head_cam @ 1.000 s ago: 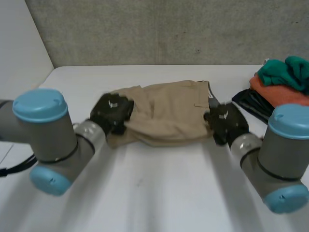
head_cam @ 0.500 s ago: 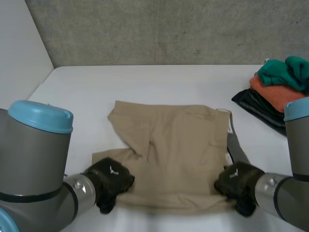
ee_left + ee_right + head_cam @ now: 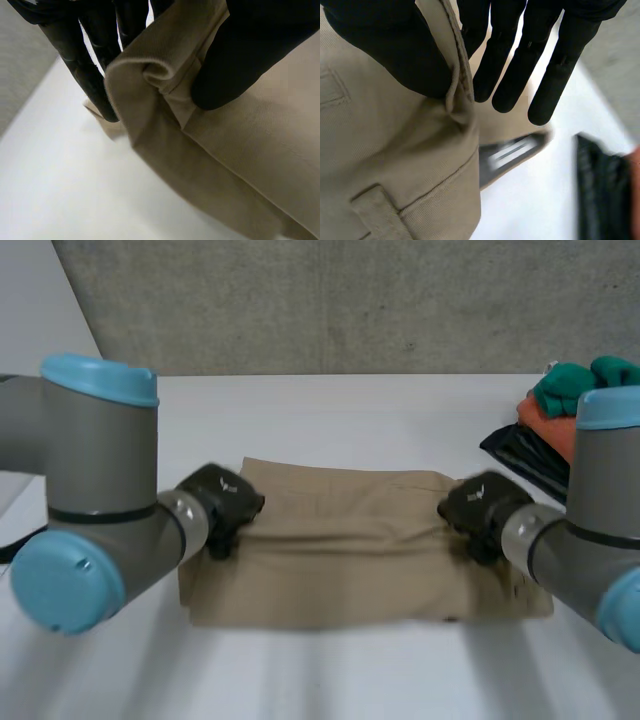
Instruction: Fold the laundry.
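Pinching shorts (image 3: 350, 560) ends: left hand (image 3: 222, 505), right hand (image 3: 478, 508)

Left hand (image 3: 222, 504) pinching, right hand (image 3: 478, 506) pinching, arms apart

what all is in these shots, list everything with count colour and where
tan garment: 1, tan, spread on the middle of the table, part folded
green cloth: 1 bundle, green, top of the pile at the table's right edge
orange cloth: 1, orange, under the green cloth
black cloth: 1, black, bottom of that pile
table: 1, white, under everything
wall: 1, grey concrete, behind the table
left arm: 1, grey with light-blue caps, left of the garment
right arm: 1, same colours, right of the garment
left hand: 1, black, pinching the garment's left edge
right hand: 1, black, pinching its right edge
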`<act>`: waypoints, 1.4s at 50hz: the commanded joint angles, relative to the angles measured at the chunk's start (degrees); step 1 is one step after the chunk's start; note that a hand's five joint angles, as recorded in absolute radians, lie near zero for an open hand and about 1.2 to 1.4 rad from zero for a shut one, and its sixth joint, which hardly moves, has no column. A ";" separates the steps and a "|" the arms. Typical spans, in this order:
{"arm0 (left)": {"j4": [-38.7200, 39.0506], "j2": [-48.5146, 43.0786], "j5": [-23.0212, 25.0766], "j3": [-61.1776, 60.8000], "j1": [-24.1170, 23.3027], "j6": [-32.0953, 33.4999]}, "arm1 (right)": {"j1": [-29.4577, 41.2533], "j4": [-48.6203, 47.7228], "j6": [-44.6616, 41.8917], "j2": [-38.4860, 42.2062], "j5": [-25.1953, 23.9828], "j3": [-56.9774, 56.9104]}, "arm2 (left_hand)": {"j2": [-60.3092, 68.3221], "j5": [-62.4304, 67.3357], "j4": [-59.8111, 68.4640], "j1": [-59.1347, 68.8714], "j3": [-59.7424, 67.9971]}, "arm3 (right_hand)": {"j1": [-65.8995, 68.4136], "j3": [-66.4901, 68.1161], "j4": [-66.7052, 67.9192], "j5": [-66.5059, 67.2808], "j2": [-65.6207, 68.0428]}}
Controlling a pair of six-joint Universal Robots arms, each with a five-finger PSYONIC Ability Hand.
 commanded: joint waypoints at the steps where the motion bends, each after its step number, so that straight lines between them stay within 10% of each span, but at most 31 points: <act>1: 14.20 -3.75 0.67 19.74 2.38 -1.72 | 0.03 -19.72 1.05 2.56 1.44 -9.85 | 11.37 12.27 11.46 13.25 11.93 | 16.71 11.76 11.43 11.80 12.45; 11: 34.53 2.31 1.64 35.08 4.06 -7.25 | 1.17 -45.33 3.42 -2.45 6.98 -24.80 | 11.37 12.27 11.46 13.25 11.93 | 16.71 11.76 11.43 11.80 12.45; 24: 30.50 3.37 1.90 23.06 6.43 -12.35 | 1.61 -33.64 6.14 -1.57 3.73 -21.57 | 11.37 12.27 11.46 13.25 11.93 | 16.71 11.76 11.43 11.80 12.45; 41: 29.53 -2.34 1.55 -16.32 1.86 -8.23 | 1.00 -29.51 1.94 7.74 -2.34 9.63 | 11.37 12.27 11.46 13.25 11.93 | 16.71 11.76 11.43 11.80 12.45; 58: 9.94 8.47 -1.53 -25.47 -1.48 -5.94 | 0.73 -1.22 -3.96 -5.61 1.80 18.60 | 11.06 11.95 11.15 12.93 11.61 | 16.71 11.76 11.43 11.80 12.45; 67: 5.71 11.71 -0.74 -24.77 -0.08 -3.92 | 0.56 0.99 -4.05 -8.87 0.74 23.17 | -58.63 -57.73 -58.54 -56.75 -58.07 | 16.71 11.76 11.43 11.80 12.45; 70: 6.94 12.86 -0.56 -23.19 2.38 -3.04 | 0.20 -0.94 -3.79 -8.78 -0.05 23.79 | -58.63 -57.73 -58.54 -56.75 -58.07 | 16.71 11.76 11.43 11.80 12.45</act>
